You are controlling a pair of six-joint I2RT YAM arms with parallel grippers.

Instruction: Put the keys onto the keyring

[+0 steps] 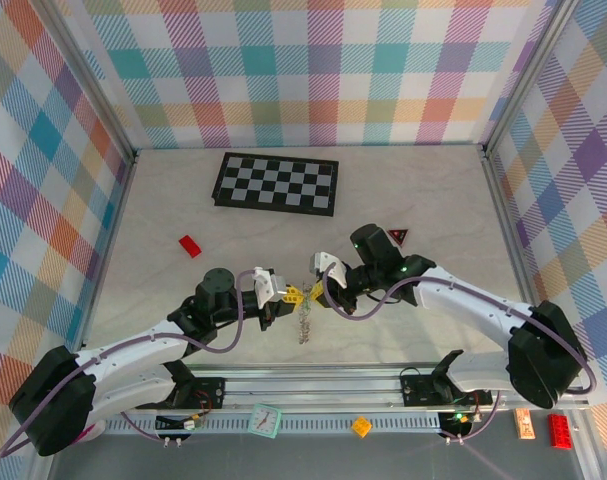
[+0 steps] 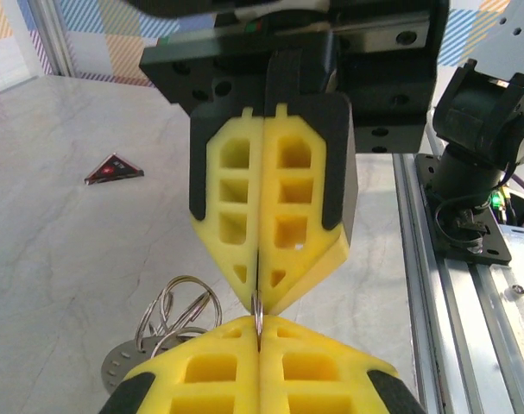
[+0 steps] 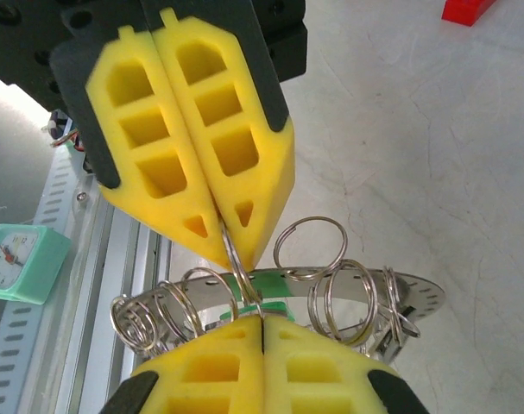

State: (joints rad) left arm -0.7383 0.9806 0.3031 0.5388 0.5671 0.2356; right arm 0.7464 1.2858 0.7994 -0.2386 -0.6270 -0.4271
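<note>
Fingertips of both arms meet nose to nose over the near middle of the table [image 1: 433, 190], just ahead of the front rail. The left end effector [image 1: 291, 294] is closed, its yellow pads pressed flat together, and pinches a thin wire loop of the keyring [image 1: 305, 326]. The right end effector [image 1: 317, 291] is closed on the same loop from the opposite side. In the right wrist view that wire runs straight from the left end effector [image 3: 232, 248] down into the right end effector [image 3: 262, 326]. The grey ring [image 3: 419, 294] lies tilted behind them, its other loops standing up along the rim. A green key head [image 3: 263, 304] shows just under the pinched loop. Whether the ring touches the table cannot be told. The red triangle [image 1: 398, 236], red brick [image 1: 190, 246] and checkerboard [image 1: 276, 183] lie well apart from it.
</note>
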